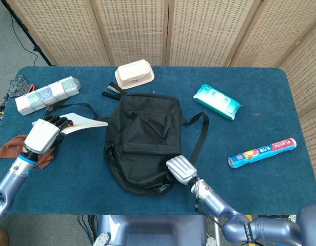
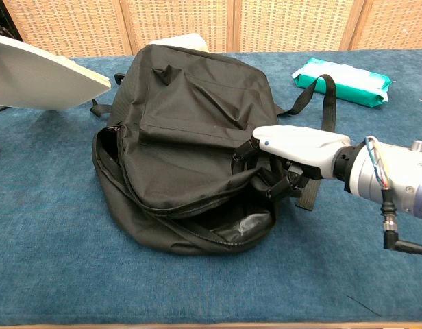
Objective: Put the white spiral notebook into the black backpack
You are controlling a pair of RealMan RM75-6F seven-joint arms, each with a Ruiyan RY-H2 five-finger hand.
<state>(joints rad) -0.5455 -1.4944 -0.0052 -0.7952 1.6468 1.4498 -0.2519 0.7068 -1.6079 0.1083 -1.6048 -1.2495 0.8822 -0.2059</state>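
Note:
The black backpack [image 1: 142, 138] lies flat mid-table, its zip mouth facing the near edge. My right hand [image 1: 179, 169] grips the top flap at the near right corner and holds it lifted, so the dark opening [image 2: 228, 223] gapes. Off to the left, my left hand [image 1: 43, 134] holds the white spiral notebook [image 1: 83, 122] by its left end, above the table and left of the backpack. In the chest view the notebook [image 2: 40, 72] shows as a white slab at the upper left, and the right hand [image 2: 286, 147] sits on the flap.
A beige lidded box [image 1: 134, 73] sits behind the backpack. A teal wipes pack [image 1: 216, 100] and a blue tube [image 1: 262, 152] lie to the right. A white carton [image 1: 46, 94] and a brown cloth [image 1: 12, 147] lie at the left. Backpack straps [image 1: 199, 130] trail left and right.

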